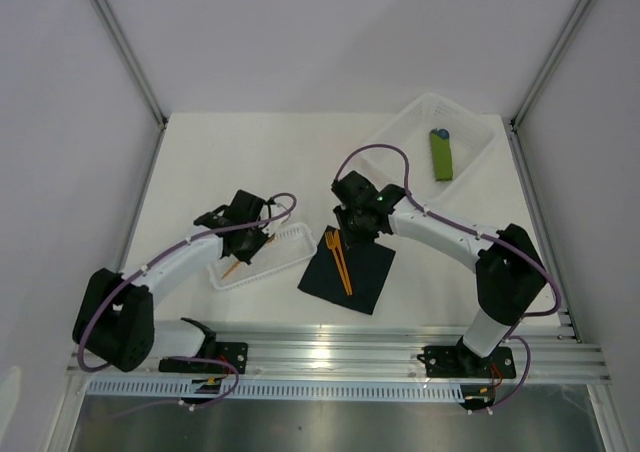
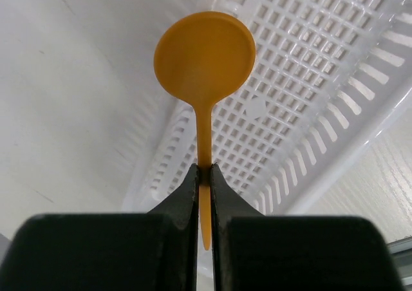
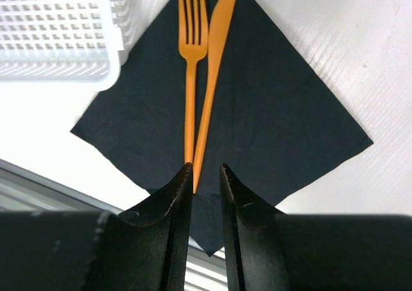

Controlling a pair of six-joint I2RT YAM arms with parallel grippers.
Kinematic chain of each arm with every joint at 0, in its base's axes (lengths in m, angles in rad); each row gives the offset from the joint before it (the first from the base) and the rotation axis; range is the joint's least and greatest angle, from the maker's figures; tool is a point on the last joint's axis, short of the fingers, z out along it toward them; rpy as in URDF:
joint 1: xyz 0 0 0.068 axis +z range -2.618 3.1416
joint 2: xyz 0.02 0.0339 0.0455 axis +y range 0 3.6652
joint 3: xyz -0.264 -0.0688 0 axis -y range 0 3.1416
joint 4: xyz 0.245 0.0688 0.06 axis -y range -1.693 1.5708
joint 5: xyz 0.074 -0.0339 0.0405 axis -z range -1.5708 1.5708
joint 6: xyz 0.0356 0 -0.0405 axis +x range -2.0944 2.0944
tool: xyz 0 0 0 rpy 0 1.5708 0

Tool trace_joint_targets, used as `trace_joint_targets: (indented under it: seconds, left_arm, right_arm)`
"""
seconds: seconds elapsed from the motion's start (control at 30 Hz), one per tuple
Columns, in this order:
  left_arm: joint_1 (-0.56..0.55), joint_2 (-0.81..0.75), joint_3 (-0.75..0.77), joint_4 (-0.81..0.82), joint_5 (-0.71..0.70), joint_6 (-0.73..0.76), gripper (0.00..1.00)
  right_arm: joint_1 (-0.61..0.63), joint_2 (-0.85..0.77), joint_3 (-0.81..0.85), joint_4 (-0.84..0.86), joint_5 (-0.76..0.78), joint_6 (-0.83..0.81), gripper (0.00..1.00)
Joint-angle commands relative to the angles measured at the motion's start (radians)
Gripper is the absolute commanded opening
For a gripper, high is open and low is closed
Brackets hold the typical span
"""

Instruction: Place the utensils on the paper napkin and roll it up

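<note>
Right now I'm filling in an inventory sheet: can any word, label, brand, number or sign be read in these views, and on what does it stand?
None: no text, number or sign can be read in any view.
Checked and plain: the orange spoon, fork, knife, black napkin, white basket, clear bin and green roll.

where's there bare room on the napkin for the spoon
Widest bare patch: paper napkin beside the knife, away from the white tray. A narrower strip lies between fork and tray. Crowded: the middle, by the right gripper. The left gripper holds the spoon.
</note>
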Motion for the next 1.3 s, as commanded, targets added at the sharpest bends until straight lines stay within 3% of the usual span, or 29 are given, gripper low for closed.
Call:
trace_joint_targets:
  seconds: [0.0,0.2,0.37,0.53,0.77,0.93,1.27]
  left_arm:
    - [0.009,-0.089,0.052,0.000,-0.019,-0.014,0.01]
    - [0.027,-0.267,0.151,-0.043,-0.008,-0.031,0.01]
    - [0.029,-0.389,0.253,-0.113,0.146,-0.048,0.01]
    - [0.029,-0.404,0.283,-0.153,0.213,-0.074,0.01]
    - [0.029,-0.435,0.317,-0.181,0.246,-0.094,0.01]
    - [0.027,-0.439,0.325,-0.181,0.251,-0.100,0.01]
    - [0.029,-0.435,0.322,-0.159,0.228,-0.107,0.01]
  right_arm:
    - [0.015,-0.071,-0.003,0.048,-0.008,0.003,0.26]
    - [0.048,-0.196,-0.059,0.269,-0.014,0.030,0.32]
    - [0.122,-0.299,-0.158,0.731,-0.022,0.097,0.48]
    - [0.220,-0.259,-0.167,1.074,-0.016,0.095,0.51]
    - [0.222,-0.170,-0.172,1.205,-0.022,0.213,0.44]
    - [0.225,-0.114,-0.133,1.168,0.003,0.288,0.33]
    - [0.249,-0.068,-0.144,1.205,0.035,0.363,0.38]
